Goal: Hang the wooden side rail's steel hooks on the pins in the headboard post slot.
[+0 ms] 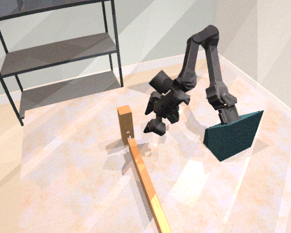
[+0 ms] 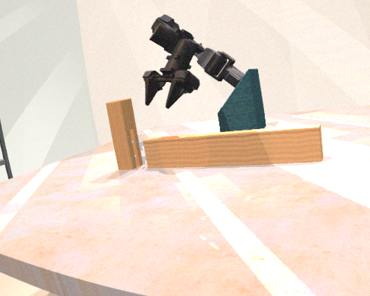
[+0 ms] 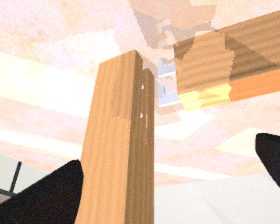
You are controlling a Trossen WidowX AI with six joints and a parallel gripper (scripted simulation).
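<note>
The wooden post (image 1: 125, 123) (image 2: 119, 136) (image 3: 112, 145) stands upright on the table. In the wrist view two small pins (image 3: 142, 86) (image 3: 141, 115) show in its narrow slotted side. The wooden rail (image 1: 145, 181) (image 2: 230, 149) (image 3: 205, 65) stands on its long narrow edge, along the table, one end near the post. Its metal hooks (image 2: 143, 151) (image 3: 167, 95) point at the slotted side, outside the slot, with a small gap. My gripper (image 1: 146, 122) (image 2: 158, 106) (image 3: 169, 155) is open and empty, above the rail's hook end and to the post's side, fingers pointing down at a slant.
The arm rises from a dark teal wedge-shaped base (image 1: 233, 139) (image 2: 245, 106), which stands behind the rail in the exterior view. A dark metal shelf unit (image 1: 57, 54) stands by the wall beyond the post. The table's near edge (image 2: 54, 276) crosses the lower left of the exterior view.
</note>
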